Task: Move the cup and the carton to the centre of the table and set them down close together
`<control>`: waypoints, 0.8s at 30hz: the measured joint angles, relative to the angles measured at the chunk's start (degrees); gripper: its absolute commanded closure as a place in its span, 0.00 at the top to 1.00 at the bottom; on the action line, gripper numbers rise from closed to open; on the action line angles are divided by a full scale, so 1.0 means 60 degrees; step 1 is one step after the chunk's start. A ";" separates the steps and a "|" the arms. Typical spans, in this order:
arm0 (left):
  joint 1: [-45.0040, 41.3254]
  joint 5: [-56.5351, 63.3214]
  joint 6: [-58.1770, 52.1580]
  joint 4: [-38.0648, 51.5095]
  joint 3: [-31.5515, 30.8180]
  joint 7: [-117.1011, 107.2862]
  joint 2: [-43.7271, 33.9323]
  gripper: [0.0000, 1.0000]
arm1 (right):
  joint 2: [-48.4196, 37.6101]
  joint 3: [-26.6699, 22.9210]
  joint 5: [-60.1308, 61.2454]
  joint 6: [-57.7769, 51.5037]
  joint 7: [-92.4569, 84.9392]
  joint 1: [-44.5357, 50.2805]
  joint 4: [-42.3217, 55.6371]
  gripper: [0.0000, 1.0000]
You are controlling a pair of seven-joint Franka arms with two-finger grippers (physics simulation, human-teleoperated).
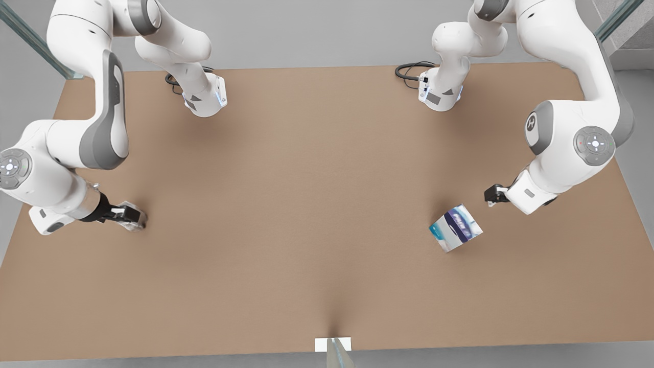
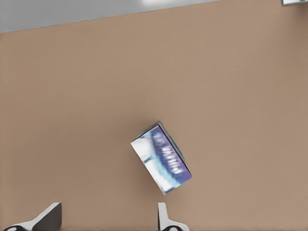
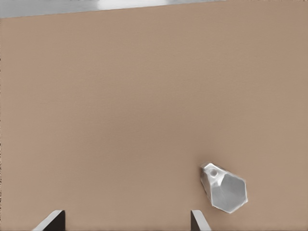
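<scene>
Hovering with fingers spread and empty, the left gripper (image 2: 108, 219) sits just beside the carton (image 1: 456, 228) at the front view's right; across the table (image 1: 306, 179), the right gripper (image 3: 127, 221), likewise spread and empty, nears the cup (image 3: 224, 187)

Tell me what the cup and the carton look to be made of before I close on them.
The cup looks like clear glass or hard plastic: see-through, faceted walls with grey sheen and a whitish rim. The carton looks like printed paperboard: flat faces, sharp edges, white with a navy band and lettering, perhaps slightly glossy. Both are renders, so this is a guess.
</scene>
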 measured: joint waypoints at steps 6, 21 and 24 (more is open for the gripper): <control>0.0002 0.0036 -0.0015 -0.0011 0.0002 -0.0003 0.0116 1.00 | 0.0036 -0.0014 -0.0179 0.1013 -0.0044 0.0055 -0.1500 1.00; -0.0007 0.0017 -0.0132 -0.0054 -0.0013 -0.0029 0.0234 1.00 | 0.0045 -0.1227 0.0189 0.5001 -0.1321 -0.0348 -0.5922 1.00; -0.0012 0.0009 -0.0132 -0.0041 -0.0013 -0.0029 0.0263 1.00 | 0.0080 -0.1360 0.0189 0.5883 -0.1355 -0.0343 -0.6486 1.00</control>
